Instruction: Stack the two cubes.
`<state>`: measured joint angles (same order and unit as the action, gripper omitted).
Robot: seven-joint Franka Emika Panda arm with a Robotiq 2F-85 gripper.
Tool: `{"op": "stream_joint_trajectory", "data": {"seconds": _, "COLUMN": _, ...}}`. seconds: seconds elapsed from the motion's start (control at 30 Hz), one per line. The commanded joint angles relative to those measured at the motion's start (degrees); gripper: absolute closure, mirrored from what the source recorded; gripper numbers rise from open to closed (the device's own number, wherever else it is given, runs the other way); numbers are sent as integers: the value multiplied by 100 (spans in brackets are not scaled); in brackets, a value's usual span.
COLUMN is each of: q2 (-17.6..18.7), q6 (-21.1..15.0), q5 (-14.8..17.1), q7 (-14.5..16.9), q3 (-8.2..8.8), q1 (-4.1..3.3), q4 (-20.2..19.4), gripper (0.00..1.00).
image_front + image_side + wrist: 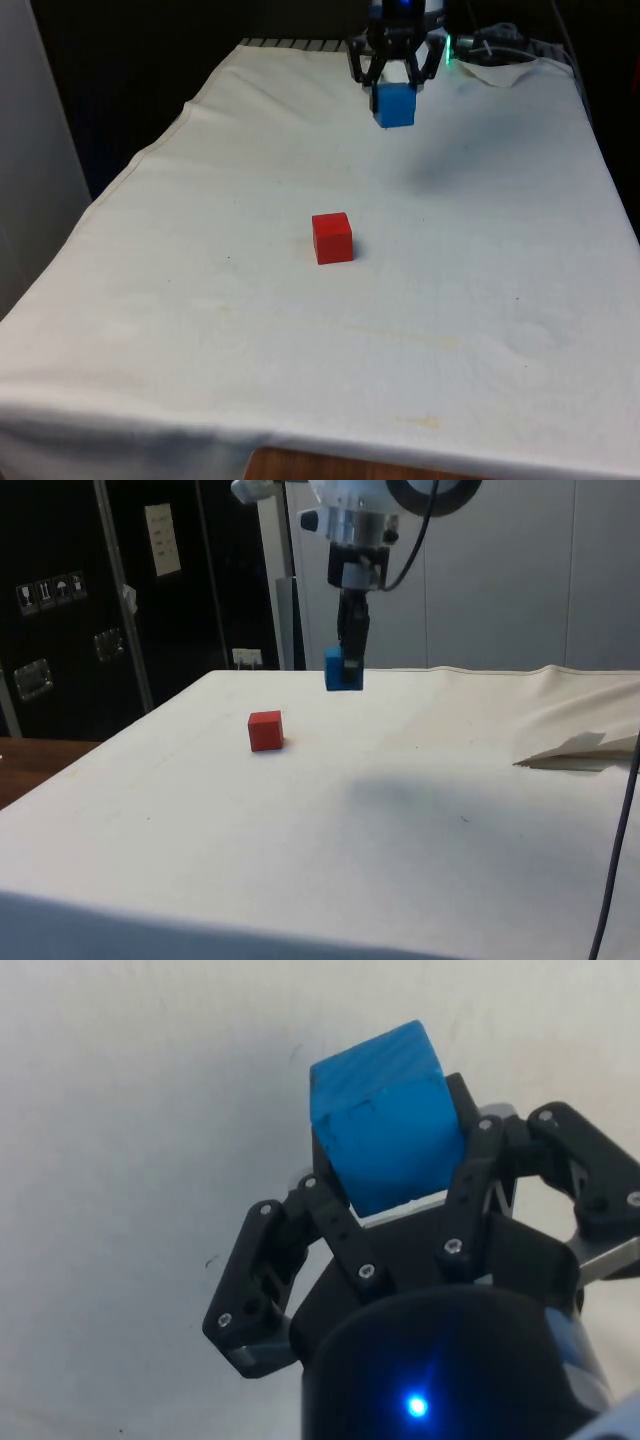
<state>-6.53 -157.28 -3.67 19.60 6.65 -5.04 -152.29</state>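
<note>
White cloth (pixel 200 330) covers the whole table. On it sits a red cube (pixel 332 238), all by itself near the middle. Up in the air, well above the cloth, the black gripper (pixel 395 88) has its two fingers squeezed tight on a blue cube (pixel 394 105). The blue cube hangs behind the red cube, toward the far end of the table, and the two cubes are well apart. The blue cube is a bit tilted between the fingers (pixel 330 1220).

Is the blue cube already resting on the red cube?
No, the blue cube hangs in the gripper above the cloth, apart from the red cube.
</note>
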Motion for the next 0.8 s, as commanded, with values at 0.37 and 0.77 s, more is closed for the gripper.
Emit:
{"op": "stream_joint_trajectory", "data": {"seconds": 0.37, "q2": -46, "q6": 327, "q5": 46, "q7": -126, "q3": -6, "q1": -6, "q4": 407, "gripper": 99}}
{"op": "stream_joint_trajectory", "data": {"seconds": 0.77, "q2": 11, "q6": 556, "q5": 34, "q7": -229, "q3": 0, "q1": -6, "q4": 814, "gripper": 99}}
